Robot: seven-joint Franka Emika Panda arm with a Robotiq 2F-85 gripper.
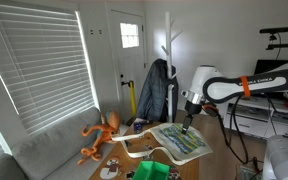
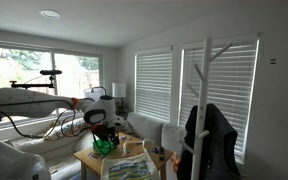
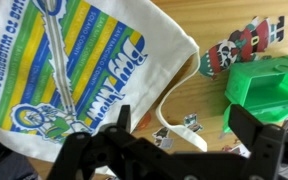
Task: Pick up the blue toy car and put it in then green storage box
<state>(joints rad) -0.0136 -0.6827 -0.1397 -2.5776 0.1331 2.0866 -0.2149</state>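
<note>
My gripper (image 3: pixel 184 135) is open and empty, its two dark fingers spread above the wooden table. In both exterior views it hangs over the table (image 1: pixel 188 126) (image 2: pixel 102 126). The green storage box (image 3: pixel 269 85) lies just right of the fingers in the wrist view. It also shows as a bright green shape at the table's near edge (image 1: pixel 149 170) and below the gripper (image 2: pixel 106 146). A small blue shape, likely the toy car, sits at the table's far end in the first exterior view. The orange tentacled toy (image 1: pixel 99 135) sits on the grey sofa.
A white bag with colourful stripes (image 3: pixel 74 60) and a loose strap (image 3: pixel 169 110) lies under the gripper, also seen in an exterior view (image 1: pixel 179 142). Small stickers (image 3: pixel 242 45) lie on the table. A coat rack with a dark jacket (image 1: pixel 156 90) stands behind it.
</note>
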